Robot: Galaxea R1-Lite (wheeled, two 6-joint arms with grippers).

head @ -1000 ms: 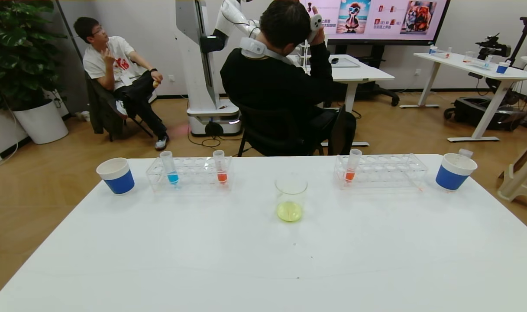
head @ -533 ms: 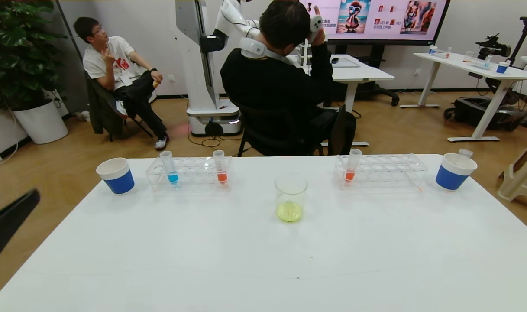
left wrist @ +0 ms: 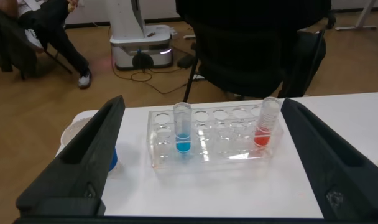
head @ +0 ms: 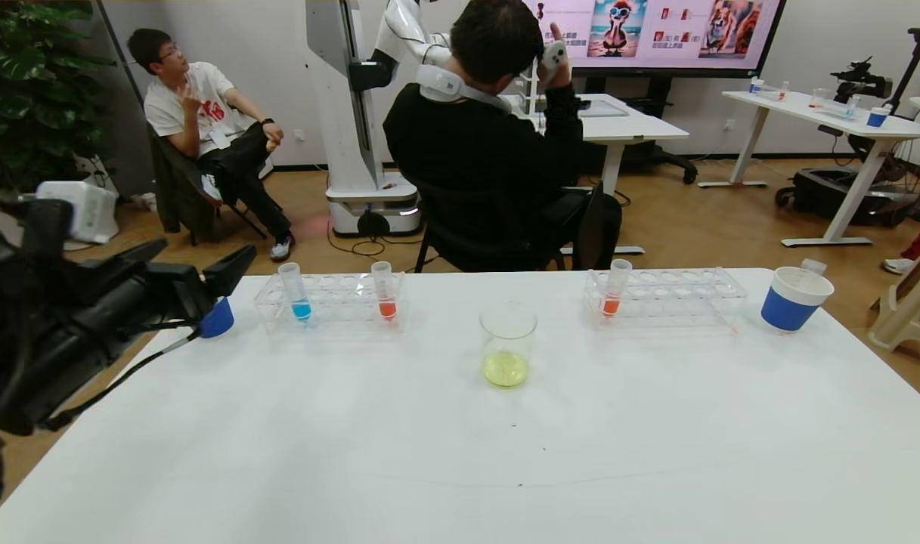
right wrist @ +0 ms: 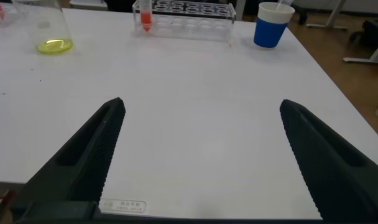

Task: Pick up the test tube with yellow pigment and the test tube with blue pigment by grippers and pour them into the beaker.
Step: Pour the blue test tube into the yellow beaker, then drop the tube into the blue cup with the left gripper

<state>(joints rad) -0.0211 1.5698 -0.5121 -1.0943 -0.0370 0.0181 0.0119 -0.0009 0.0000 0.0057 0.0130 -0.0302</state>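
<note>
Two clear racks [head: 331, 302] [head: 665, 298] on bench [head: 460, 438]. Three tubes standing: one blue [head: 296, 291], two orange-red [head: 385, 289] [head: 615, 288]. One beaker [head: 507, 344] (yellow liquid inside). Two blue cups [head: 218, 319] [head: 794, 299]. Two grippers [head: 202, 283] [right wrist: 201, 155].

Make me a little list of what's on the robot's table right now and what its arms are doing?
beaker: mid-table, yellow liquid inside
blue tube: upright in left rack
orange tubes: one in left rack, one in right rack
blue cups: one at each far end
left gripper: open, empty, facing the blue tube
right gripper: open, empty, above bare table
</note>
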